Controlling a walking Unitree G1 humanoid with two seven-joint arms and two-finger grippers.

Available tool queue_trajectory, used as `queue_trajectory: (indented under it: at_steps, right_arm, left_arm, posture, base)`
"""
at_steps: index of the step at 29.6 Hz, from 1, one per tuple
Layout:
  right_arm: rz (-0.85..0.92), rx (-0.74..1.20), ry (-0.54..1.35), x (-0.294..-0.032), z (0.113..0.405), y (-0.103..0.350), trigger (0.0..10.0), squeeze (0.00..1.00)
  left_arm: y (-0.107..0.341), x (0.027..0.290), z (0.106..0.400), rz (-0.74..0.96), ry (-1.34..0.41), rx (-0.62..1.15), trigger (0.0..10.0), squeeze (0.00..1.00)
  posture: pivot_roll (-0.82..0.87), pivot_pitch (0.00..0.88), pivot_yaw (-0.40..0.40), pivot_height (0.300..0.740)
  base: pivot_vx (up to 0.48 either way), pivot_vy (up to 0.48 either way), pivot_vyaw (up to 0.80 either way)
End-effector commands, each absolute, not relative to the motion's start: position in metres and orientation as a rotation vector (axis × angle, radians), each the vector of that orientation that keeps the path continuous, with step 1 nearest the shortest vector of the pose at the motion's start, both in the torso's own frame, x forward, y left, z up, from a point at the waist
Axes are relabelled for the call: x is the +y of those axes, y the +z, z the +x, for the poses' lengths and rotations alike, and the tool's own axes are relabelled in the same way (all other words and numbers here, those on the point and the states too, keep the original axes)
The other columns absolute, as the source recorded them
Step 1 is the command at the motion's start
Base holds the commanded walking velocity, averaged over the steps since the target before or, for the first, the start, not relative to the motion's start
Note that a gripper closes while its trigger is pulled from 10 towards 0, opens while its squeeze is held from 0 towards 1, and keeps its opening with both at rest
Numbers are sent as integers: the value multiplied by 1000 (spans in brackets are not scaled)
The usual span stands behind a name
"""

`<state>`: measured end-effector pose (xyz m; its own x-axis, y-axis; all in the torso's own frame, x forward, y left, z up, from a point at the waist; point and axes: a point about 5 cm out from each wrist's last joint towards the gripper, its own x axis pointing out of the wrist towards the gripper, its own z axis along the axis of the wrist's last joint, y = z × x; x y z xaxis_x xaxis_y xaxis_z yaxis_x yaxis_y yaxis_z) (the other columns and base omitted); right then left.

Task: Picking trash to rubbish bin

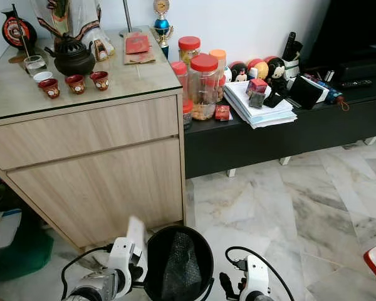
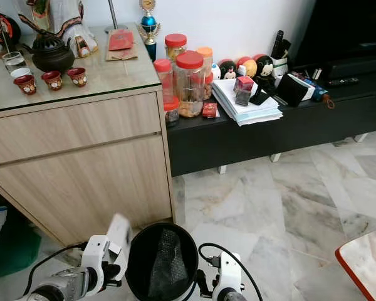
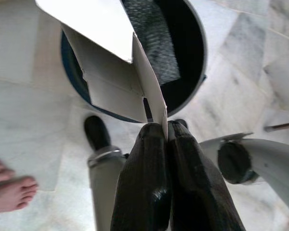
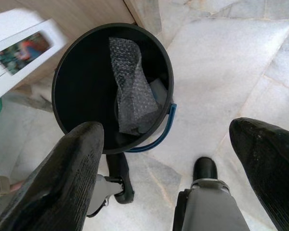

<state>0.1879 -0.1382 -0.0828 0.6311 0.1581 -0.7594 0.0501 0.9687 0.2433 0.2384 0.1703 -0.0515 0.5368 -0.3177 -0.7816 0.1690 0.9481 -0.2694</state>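
A round black rubbish bin [image 1: 155, 269] with a blue handle stands on the marble floor right in front of me, and crumpled bubble wrap [image 4: 130, 91] lies inside it. My left gripper [image 3: 166, 127] is shut on the flap of an open white cardboard box [image 3: 111, 77]. It holds the box [image 1: 136, 233] at the bin's left rim, partly over the opening. My right gripper [image 4: 166, 159] hangs open beside the bin's right side, with nothing between its fingers [image 4: 62, 183].
A light wooden cabinet [image 1: 94, 169] stands just behind the bin, with a teapot and cups on top. A low black bench [image 1: 282, 135] carries jars, papers and toys. A green bag [image 1: 15, 251] sits at the left. A person's bare foot [image 3: 9, 190] is nearby.
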Motion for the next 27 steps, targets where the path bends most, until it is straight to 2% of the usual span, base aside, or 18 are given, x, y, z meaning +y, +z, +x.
queue_trajectory:
  at_steps: [1,11,16,20,22,24,27]
  right_arm:
    - [250,897,67,-138,186,-84,10000,0]
    - [248,900,66,-138,185,-84,10000,0]
    - [249,900,65,-138,184,-85,10000,0]
    - [235,900,52,-139,185,-85,10000,0]
    - [234,889,45,-140,187,-83,10000,0]
    - [226,864,47,-140,193,-80,10000,0]
    - [208,824,78,-136,204,-74,10000,0]
  left_arm:
    - [-49,168,242,-195,-297,955,10000,0]
    - [-44,157,248,-221,-347,941,10000,0]
    - [-42,143,253,-195,-404,942,10000,0]
    - [-37,138,260,-199,-386,906,10000,0]
    - [-33,145,268,-87,-321,846,10000,0]
    - [-29,157,274,97,-260,789,10000,0]
    - [-29,165,273,271,-269,772,10000,0]
  posture:
    - [-87,44,11,740]
    - [-88,48,9,740]
    - [-86,56,10,740]
    - [-88,56,12,740]
    - [-89,57,12,740]
    - [-87,58,10,740]
    - [-83,60,8,740]
  base:
    - [0,0,0]
    - [0,0,0]
    - [0,0,0]
    - [0,0,0]
    - [0,0,0]
    - [0,0,0]
    - [0,0,0]
